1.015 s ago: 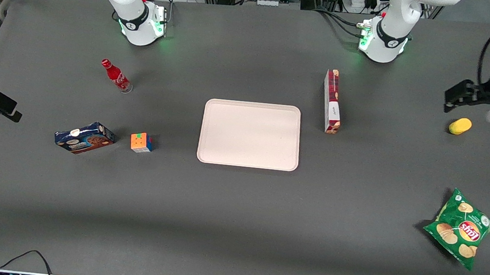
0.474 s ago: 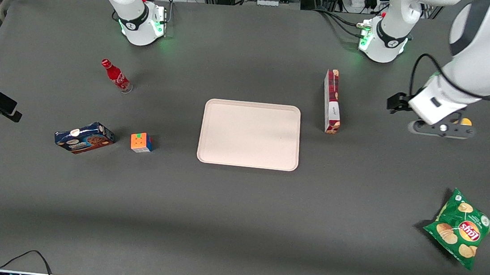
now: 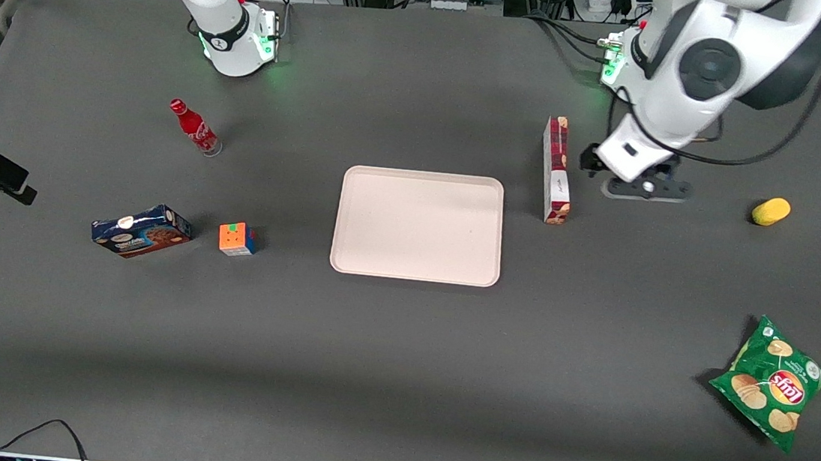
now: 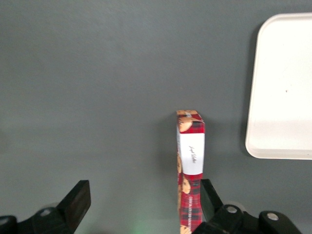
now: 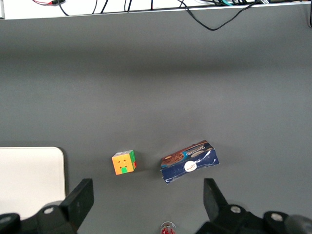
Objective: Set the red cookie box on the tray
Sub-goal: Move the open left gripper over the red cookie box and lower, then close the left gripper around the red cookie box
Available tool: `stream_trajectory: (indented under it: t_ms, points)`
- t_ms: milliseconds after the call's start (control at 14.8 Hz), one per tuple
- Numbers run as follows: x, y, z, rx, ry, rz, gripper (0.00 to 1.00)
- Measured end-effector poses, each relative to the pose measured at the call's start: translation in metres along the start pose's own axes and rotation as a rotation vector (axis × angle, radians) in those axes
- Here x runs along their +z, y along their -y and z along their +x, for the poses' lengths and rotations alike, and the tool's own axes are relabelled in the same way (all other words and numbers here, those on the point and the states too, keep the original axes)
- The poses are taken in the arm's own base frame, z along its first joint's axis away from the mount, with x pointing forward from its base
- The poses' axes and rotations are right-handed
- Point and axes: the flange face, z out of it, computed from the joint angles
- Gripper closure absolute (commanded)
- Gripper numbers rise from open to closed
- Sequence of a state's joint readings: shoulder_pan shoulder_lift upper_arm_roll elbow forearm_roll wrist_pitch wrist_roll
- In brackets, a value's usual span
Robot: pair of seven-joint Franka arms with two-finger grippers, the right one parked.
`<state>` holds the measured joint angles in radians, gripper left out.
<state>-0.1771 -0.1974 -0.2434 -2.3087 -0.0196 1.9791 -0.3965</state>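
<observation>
1. Gripper (image 3: 594, 164) has swung in from the working arm's end of the table, now just beside the box (image 3: 556, 171), above the table.
2. Fingers (image 4: 77, 202) spread wide, empty.
3. Box lies untouched on table beside tray (image 3: 414, 272), not on it.
4. Grasp looks next.

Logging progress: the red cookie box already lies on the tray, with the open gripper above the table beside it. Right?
Not quite. The front view shows the red cookie box on the table beside the tray, not on it. The open gripper is indeed above the table beside the box.
</observation>
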Motion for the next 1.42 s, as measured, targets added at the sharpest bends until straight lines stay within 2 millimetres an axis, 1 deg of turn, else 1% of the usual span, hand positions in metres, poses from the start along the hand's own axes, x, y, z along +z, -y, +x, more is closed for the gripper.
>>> stream_trajectory:
  t_ms: [135,271,406,541,677,812,1150,1421]
  points:
    - [0.026,-0.018,-0.016,0.000,-0.012,-0.023,0.00]
    - [0.056,-0.030,-0.030,0.007,-0.042,-0.045,0.00]
    - [0.083,-0.036,-0.044,0.003,-0.064,-0.048,0.00]
    - [0.102,-0.043,-0.059,0.009,-0.076,-0.043,0.00]
    - [0.115,-0.051,-0.071,0.014,-0.088,-0.047,0.00]
    - [0.126,-0.052,-0.077,0.014,-0.115,-0.059,0.00]
    - [0.164,-0.044,-0.086,0.009,-0.143,-0.091,0.00]
    - [0.183,-0.045,-0.089,-0.007,-0.120,-0.098,0.00]
